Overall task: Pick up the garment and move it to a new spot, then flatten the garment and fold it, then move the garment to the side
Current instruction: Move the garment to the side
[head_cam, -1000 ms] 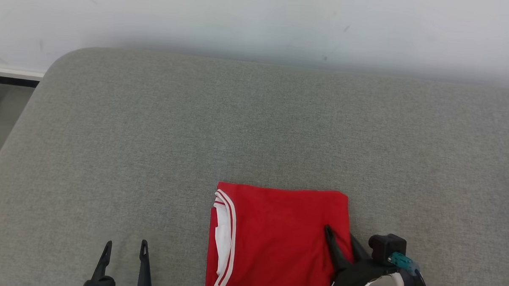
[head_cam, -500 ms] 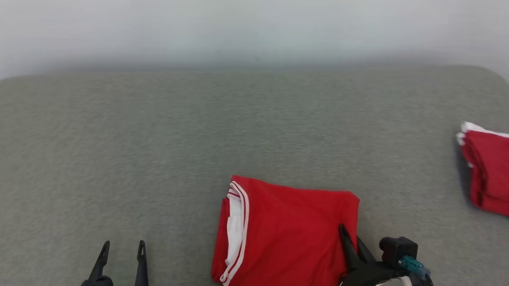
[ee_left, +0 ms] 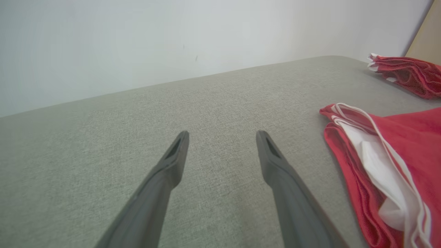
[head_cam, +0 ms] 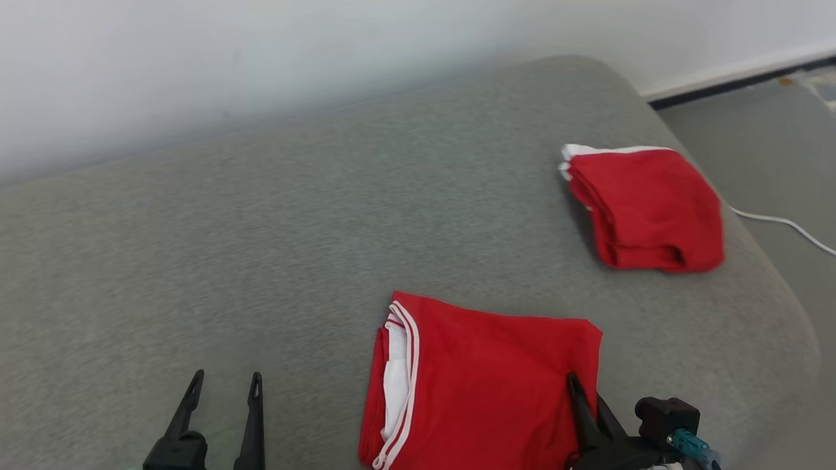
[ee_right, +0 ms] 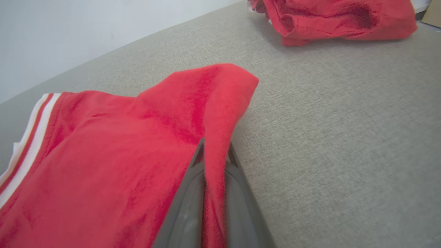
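Note:
The garment (head_cam: 482, 390) is a folded red piece with white trim, lying on the grey cushion (head_cam: 251, 243) near its front edge. My right gripper (head_cam: 582, 401) is shut on the garment's right edge; in the right wrist view its red cloth (ee_right: 155, 137) is pinched between the two fingers (ee_right: 187, 203) and rises in a peak. My left gripper (head_cam: 223, 388) stands open above bare cushion to the garment's left. In the left wrist view its fingers (ee_left: 275, 162) spread wide, with the garment's white-trimmed edge (ee_left: 379, 162) to their right.
A second folded red garment (head_cam: 645, 205) lies at the cushion's far right corner, also in the right wrist view (ee_right: 330, 17). A white wall (head_cam: 257, 48) backs the cushion. Floor with a white cable (head_cam: 800, 234) lies beyond the cushion's right edge.
The head camera has swung right, bringing the second red garment and the floor into view. My right gripper has closed on the garment's right edge. The left gripper has stayed open.

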`<state>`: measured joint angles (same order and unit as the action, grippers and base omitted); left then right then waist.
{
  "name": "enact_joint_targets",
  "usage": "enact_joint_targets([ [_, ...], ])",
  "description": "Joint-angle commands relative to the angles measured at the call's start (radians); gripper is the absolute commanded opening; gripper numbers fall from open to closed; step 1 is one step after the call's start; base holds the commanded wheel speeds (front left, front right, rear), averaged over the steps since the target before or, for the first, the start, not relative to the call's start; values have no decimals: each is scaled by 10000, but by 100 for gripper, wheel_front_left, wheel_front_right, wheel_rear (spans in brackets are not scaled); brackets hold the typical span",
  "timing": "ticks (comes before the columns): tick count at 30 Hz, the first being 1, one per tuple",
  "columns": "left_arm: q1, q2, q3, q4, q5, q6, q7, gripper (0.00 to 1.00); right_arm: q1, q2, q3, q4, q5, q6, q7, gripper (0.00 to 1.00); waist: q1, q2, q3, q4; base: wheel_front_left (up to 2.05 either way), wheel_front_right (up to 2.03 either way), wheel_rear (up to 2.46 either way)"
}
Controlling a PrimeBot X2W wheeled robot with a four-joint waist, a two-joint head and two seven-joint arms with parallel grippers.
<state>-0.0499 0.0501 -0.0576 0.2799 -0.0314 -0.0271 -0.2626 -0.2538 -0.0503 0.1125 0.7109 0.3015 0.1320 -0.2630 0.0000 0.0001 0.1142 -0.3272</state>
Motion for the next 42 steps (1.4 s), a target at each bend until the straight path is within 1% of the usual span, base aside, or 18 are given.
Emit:
enact_joint_targets([
  [1,-146,15,33,-2,91,-40,-27,100,53,-5,43,-62,84,-29,-11,0,0,-1,275,-1298,0,0,0],
  [7,-279,31,22,-24,195,-51,-27,100,-49,0,46,-256,246,-29,-12,0,0,-1,547,-1837,0,0,0],
  [13,-538,36,-105,-30,267,-132,-27,100,-224,8,45,-663,424,-29,-12,0,0,-1,830,-1865,0,0,0],
  [16,-607,117,-207,-51,335,-147,-27,100,-533,2,203,-878,223,-29,-12,0,0,-1,975,-1760,0,0,0],
  [20,-765,245,-273,-61,405,-114,-27,100,-1326,5,309,-1109,-272,-29,-12,0,0,-1,1278,-1481,0,0,0],
  [26,-1048,429,-386,-33,459,-67,-27,100,-3196,-206,441,-1004,-934,-29,-12,0,0,-1,1830,-886,0,0,0],
  [29,-1188,462,-517,-26,492,-51,-27,100,-4221,-405,239,-690,-1193,-29,-12,0,0,-1,2091,-503,0,0,0],
  [32,-1330,517,-597,-32,491,-7,-27,100,-5049,-742,-163,-133,-1580,-29,-9,0,0,-1,2287,-169,0,0,0],
  [35,-1520,550,-689,-48,498,13,-27,100,-5817,-1278,-737,593,-2047,-29,26,0,0,-1,2480,149,0,0,0],
  [42,-1822,654,-839,-109,454,107,-25,100,-7001,-2741,-2097,2056,-3247,-29,301,0,0,-1,2898,773,0,0,0],
])
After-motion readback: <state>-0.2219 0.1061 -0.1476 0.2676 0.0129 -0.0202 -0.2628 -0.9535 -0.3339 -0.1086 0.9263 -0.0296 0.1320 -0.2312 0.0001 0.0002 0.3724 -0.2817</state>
